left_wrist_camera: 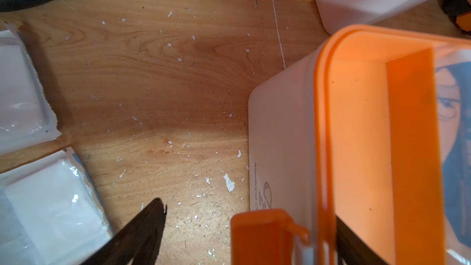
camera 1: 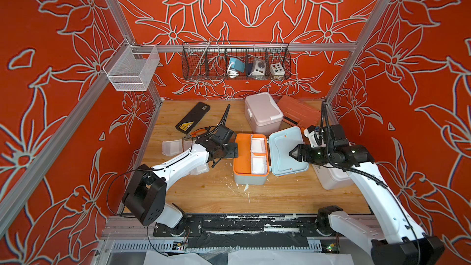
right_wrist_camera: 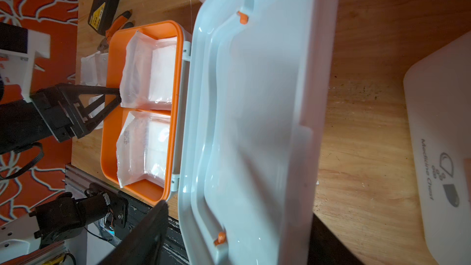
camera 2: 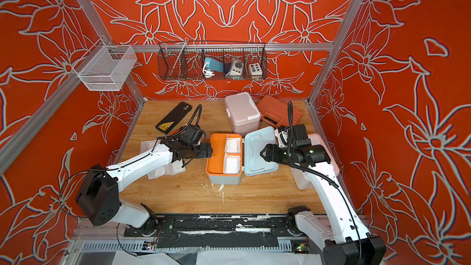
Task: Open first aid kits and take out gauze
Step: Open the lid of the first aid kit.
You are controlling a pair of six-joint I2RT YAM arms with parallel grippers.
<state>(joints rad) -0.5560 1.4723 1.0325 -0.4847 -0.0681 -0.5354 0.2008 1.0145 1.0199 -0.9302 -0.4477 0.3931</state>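
Arms reach inward from both sides toward the open blue-grey kit [camera 1: 249,178] in the middle of the bench [camera 1: 204,195]. The left arm lies low and stretched, with the left end effector [camera 1: 235,150] at the kit's left wall. In the left wrist view its jaws stand wide apart, one finger [left_wrist_camera: 142,233] over the bench and the other inside the orange tray [left_wrist_camera: 356,128], beside the orange latch [left_wrist_camera: 262,235], gripping nothing. The right arm bends over the white kit [camera 1: 331,181]. The right end effector [camera 1: 292,152] points across the laid-back lid [camera 1: 286,166], jaws parted and holding nothing; whether it touches the lid I cannot tell.

Gauze [camera 1: 258,146] shows as flat white pads in crinkled clear wrappers. One pack fills each of the tray's two hinge-side compartments, the second [camera 1: 258,166] nearer the robot. Further packs [camera 2: 163,172] lie on the bench under and beside the left arm, and one [camera 1: 171,147] lies near the pliers [camera 1: 197,133].

The pink kit [camera 1: 263,113] stands shut at the back, just beside the ribbed orange case [camera 1: 298,112]. The black case [camera 1: 192,117] lies at the back left.
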